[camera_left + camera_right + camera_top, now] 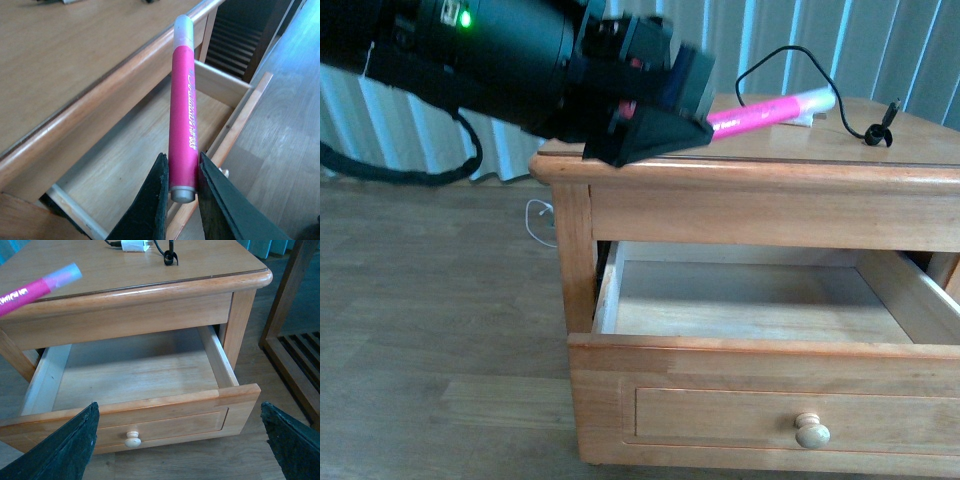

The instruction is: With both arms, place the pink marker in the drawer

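- Plainly, the marker (770, 110) (183, 115) (30, 290) was off every surface, held in the air higher than the open drawer (760, 345) (175, 425) and not inside it.
- Its grey butt end sat between the left gripper's (692, 128) (182, 157) two fingers, which were pinched tight on the pink barrel.
- Its pale cap pointed away from that gripper. In the left wrist view the cap lay past the drawer's back, level with the front edge of the cabinet top (880, 140).
- The drawer was pulled well out, its bare wooden floor showing and its round knob (811, 430) (132, 439) in the middle of the front panel.
- The left arm (470, 50) reached in above the drawer from the side, a green light showing on its body.
- The right gripper (178, 407) hung in front of the drawer, above the knob, with its fingers spread wide and nothing between them.
- Behind the drawer, a white charger (132, 245) and its black cable (790, 55) lay on the cabinet top, well apart from the marker.
- Below the drawer, the floor (440, 300) was grey-brown planks.
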Controlling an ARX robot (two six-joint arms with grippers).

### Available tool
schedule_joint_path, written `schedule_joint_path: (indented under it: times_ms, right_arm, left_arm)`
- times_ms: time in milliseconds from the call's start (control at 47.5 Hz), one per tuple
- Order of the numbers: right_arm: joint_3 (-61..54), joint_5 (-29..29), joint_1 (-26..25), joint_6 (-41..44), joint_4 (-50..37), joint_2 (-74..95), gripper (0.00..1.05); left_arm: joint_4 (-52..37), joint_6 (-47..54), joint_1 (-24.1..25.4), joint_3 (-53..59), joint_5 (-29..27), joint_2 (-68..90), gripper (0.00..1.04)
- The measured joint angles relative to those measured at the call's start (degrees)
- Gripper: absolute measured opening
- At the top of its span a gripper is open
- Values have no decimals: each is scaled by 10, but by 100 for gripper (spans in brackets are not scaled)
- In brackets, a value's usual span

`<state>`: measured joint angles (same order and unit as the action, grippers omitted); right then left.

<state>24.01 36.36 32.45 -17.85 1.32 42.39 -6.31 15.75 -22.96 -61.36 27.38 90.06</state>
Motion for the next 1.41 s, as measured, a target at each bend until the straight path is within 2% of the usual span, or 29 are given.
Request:
schedule_joint_path:
  times_ms: [337, 568, 799, 883, 1073, 1346, 1409]
  right_arm:
    - [0, 0, 0, 0, 0, 0, 96]
    - [0, 0, 0, 0, 0, 0, 96]
    - [0, 0, 0, 0, 0, 0, 96]
    - [0, 0, 0, 0, 0, 0, 96]
    - [0, 0, 0, 0, 0, 0, 96]
    - [0, 0, 0, 0, 0, 0, 96]
    - [0, 0, 0, 0, 0, 0, 96]
  left_arm:
    - [-51, 40, -23, -5, -105, 135, 14]
    - [-66, 41, -39, -34, -150, 197, 14]
    - [-61, 47, -46, -56, -169, 232, 15]
    - [-61, 49, -48, -56, -172, 233, 33]
    - [-66, 50, -50, -40, -175, 216, 58]
    - [-116, 24, -28, 47, -197, 88, 100]
    - [-130, 11, -14, 68, -196, 50, 99]
